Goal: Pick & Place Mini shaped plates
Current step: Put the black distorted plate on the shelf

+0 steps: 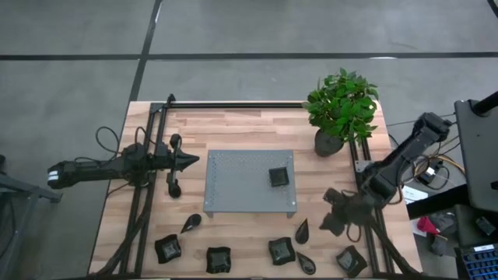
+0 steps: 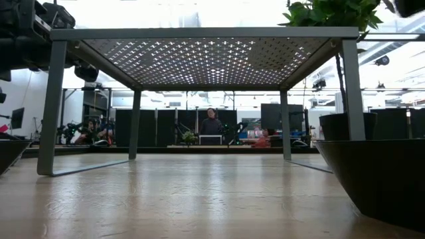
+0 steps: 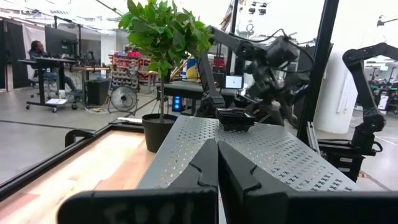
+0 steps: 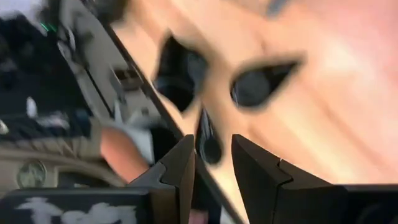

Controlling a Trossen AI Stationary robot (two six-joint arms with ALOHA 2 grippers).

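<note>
Several small dark glossy plates lie flat on the wooden table near its near edge: teardrops (image 1: 191,223) (image 1: 302,230) (image 1: 305,263) and squares (image 1: 168,248) (image 1: 219,260) (image 1: 281,250) (image 1: 350,261). One more square plate (image 1: 278,176) (image 3: 235,118) sits on the grey perforated tray (image 1: 233,187). My right gripper (image 1: 334,220) (image 4: 211,146) hangs open above the table, right of the tray, holding nothing. Its blurred wrist view shows a teardrop plate (image 4: 261,84) and another dark plate (image 4: 177,74) below it. My left gripper (image 1: 191,161) (image 3: 217,149) is shut, level, at the tray's left edge.
A potted green plant (image 1: 341,109) stands at the tray's far right corner. Black frame rails (image 1: 233,103) run along the table's far, left and right sides. In the low view the tray (image 2: 212,60) stands on legs, with a dark dish edge (image 2: 378,179) close at the right.
</note>
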